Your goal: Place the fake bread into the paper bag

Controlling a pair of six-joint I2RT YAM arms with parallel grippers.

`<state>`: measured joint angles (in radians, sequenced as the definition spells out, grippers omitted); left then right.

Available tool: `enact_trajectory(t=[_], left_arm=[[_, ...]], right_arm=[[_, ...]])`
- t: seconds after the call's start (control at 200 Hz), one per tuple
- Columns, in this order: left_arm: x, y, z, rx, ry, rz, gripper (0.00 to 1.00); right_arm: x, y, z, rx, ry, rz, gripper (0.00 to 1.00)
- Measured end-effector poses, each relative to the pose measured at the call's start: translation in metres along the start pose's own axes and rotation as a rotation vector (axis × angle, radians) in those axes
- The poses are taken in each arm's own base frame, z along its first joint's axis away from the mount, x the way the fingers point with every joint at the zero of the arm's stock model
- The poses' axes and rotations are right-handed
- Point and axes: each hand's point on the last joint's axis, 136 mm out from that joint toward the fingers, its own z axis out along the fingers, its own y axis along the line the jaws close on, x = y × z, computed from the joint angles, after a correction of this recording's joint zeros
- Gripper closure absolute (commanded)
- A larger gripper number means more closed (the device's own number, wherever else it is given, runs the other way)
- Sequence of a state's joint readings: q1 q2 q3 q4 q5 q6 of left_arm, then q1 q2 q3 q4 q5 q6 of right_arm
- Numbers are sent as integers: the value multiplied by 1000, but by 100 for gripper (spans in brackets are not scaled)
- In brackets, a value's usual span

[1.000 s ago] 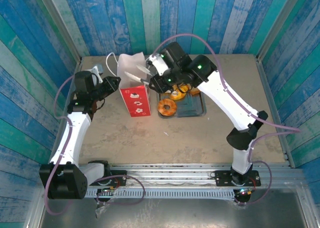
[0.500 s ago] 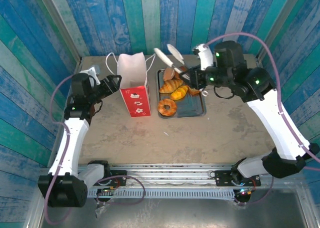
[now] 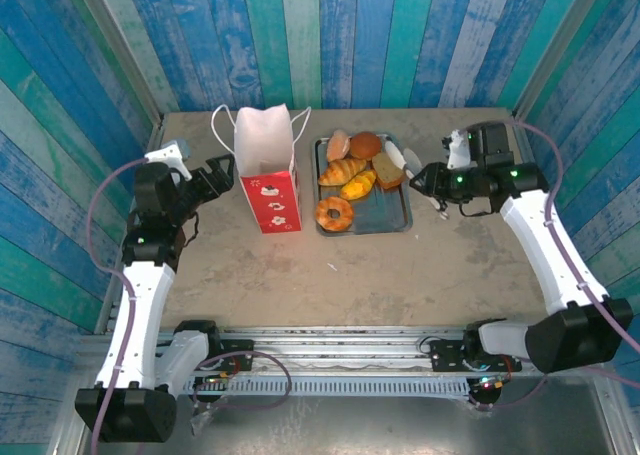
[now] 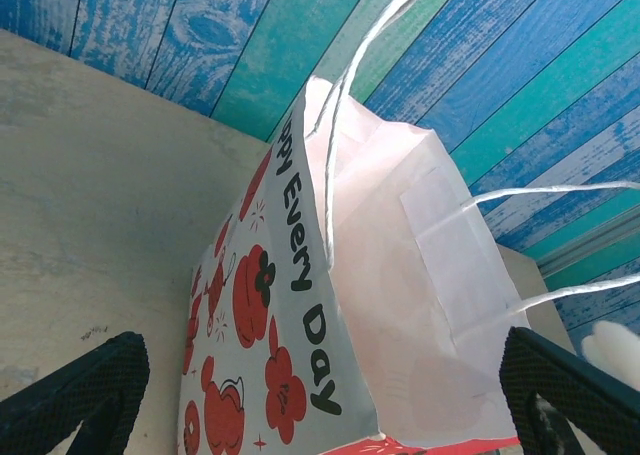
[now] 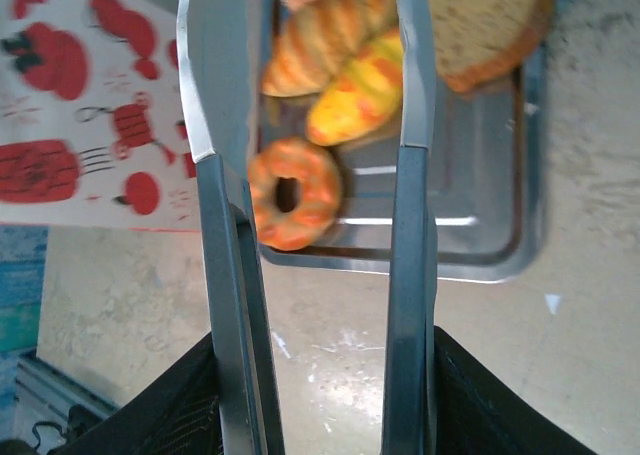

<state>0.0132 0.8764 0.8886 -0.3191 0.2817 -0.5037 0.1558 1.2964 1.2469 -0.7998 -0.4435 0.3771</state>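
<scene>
1. Bag (image 3: 267,150) stands upright on the desk (image 3: 400,265), left of centre. It is white above, with red print low down, and both cord handles are up. The left wrist view reads "Every Day" on its side.
2. Tray (image 3: 385,220) sits just right of the bag, with a narrow gap between them.
3. Bread (image 3: 350,180) is all on the tray, six pieces counted. Two buns (image 3: 352,143) lie at the far edge, with the croissant (image 5: 325,37) and yellow roll (image 5: 365,100) mid-tray. The brown slice (image 5: 490,25) is on the right and the donut (image 5: 293,193) in the near-left corner.
4. Right gripper (image 3: 432,178) is at the tray's right edge, jaws clamped on the tongs (image 5: 412,225). The tong arms are spread, tips pointing over the tray. In the wrist view the donut, roll and croissant show between the arms. Whether the tips touch anything, cannot tell.
5. Left gripper (image 3: 222,168) is just left of the bag, jaws wide apart and facing its side. Contact with the bag: cannot tell.
</scene>
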Motion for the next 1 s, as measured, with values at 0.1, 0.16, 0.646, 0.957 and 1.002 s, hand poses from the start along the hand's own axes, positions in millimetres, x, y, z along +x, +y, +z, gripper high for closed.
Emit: enact_trajectory(t=[0.1, 0.16, 0.646, 0.957, 1.002], left_arm=[[0, -1, -3, 3, -7, 13, 6], [1, -1, -4, 3, -7, 20, 6], [8, 4, -3, -6, 4, 37, 6], [8, 7, -1, -21, 6, 35, 6], [8, 7, -1, -21, 7, 36, 6]], right_arm=[[-1, -30, 18, 22, 50, 67, 52], [-2, -44, 30, 29, 78, 93, 52], [-4, -96, 93, 54, 199, 154, 53], [-14, -103, 108, 51, 207, 146, 54], [-14, -104, 109, 52, 210, 148, 55]])
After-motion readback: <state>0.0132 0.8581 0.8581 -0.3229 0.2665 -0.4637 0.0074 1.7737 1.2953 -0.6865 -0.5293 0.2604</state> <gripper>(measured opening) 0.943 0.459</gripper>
